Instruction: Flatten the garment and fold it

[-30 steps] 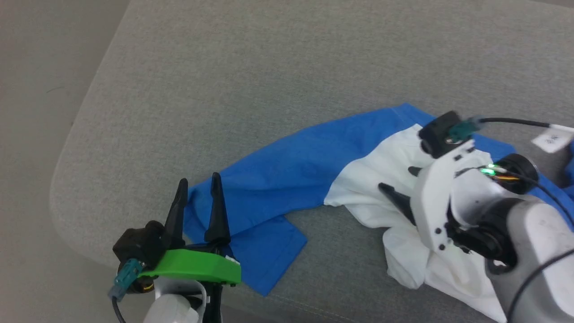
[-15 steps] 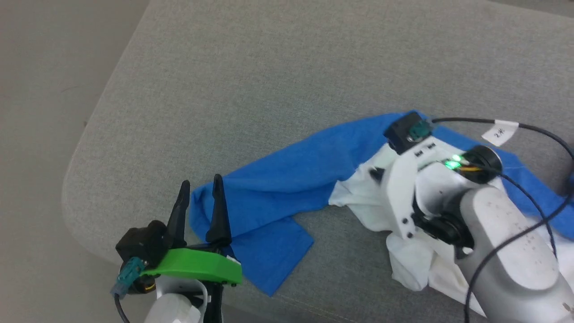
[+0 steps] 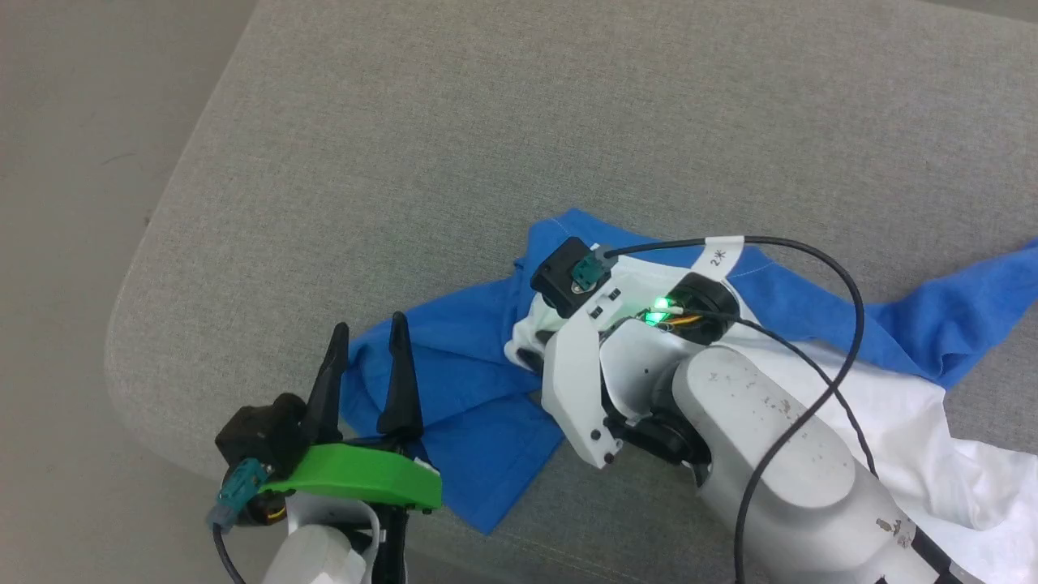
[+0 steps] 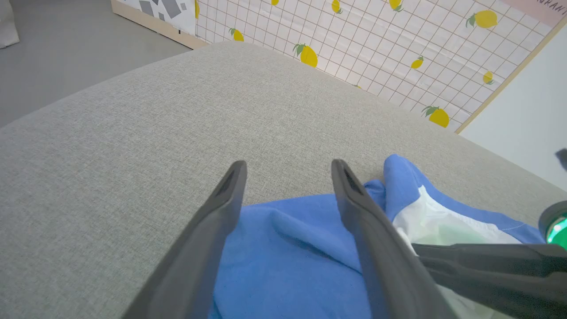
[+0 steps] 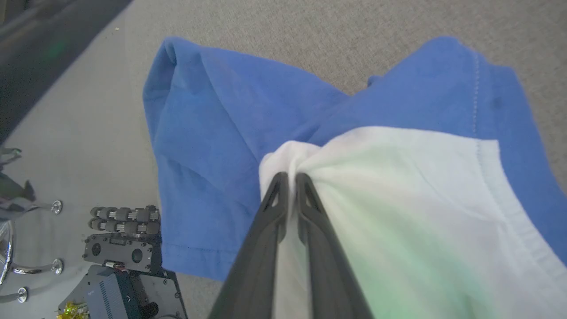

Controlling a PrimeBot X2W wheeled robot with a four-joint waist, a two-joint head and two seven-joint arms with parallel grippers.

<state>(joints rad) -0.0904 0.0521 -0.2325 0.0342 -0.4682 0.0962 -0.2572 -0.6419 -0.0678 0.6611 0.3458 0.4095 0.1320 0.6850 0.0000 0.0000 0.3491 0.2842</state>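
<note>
Fingers (image 5: pixel 266 230) of the right gripper (image 5: pixel 289 177) are pinched tight on a bunched white fold of the T-shirt (image 5: pixel 398 186). Outward from them in the head view, the cloth's long axis runs from 8 o'clock to 3 o'clock. The crumpled blue sleeve (image 3: pixel 454 381) lies toward 8, the white body toward 4. The left gripper (image 3: pixel 369 324) is nearer that sleeve, spread and empty above its end on the grey cushion (image 3: pixel 486 122).
</note>
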